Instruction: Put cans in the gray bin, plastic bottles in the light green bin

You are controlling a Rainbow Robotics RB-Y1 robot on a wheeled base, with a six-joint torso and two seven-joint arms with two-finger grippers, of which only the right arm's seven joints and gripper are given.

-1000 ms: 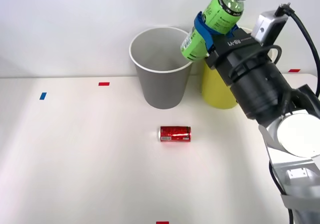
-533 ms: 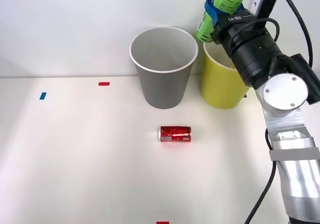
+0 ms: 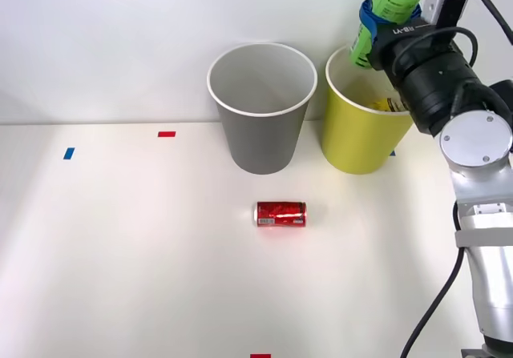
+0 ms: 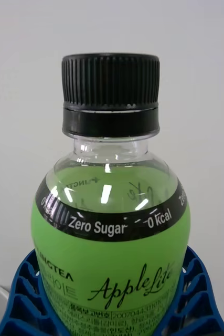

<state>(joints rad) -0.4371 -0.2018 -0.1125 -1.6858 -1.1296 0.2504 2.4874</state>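
Glossy clear plastic forms the green-labelled bottle [image 4: 112, 231], its black cap [image 4: 110, 94] finely ridged. Ribbed blue plastic fingers [image 4: 22, 299] flank it. The red can [image 3: 280, 214] gleams metallic on a smooth matt white table [image 3: 120, 254].

Green-labelled bottle [image 4: 110, 247] with black cap, clear neck, clamped upright between blue ribbed fingers [image 4: 22, 299] of tool [image 4: 112, 310].

You are looking at a lab-style test bench: a bare white table [image 3: 120, 278] against a plain white wall [image 3: 104, 38], with red tape marks [image 3: 166, 134] and a blue tape mark [image 3: 69, 153] on the surface.
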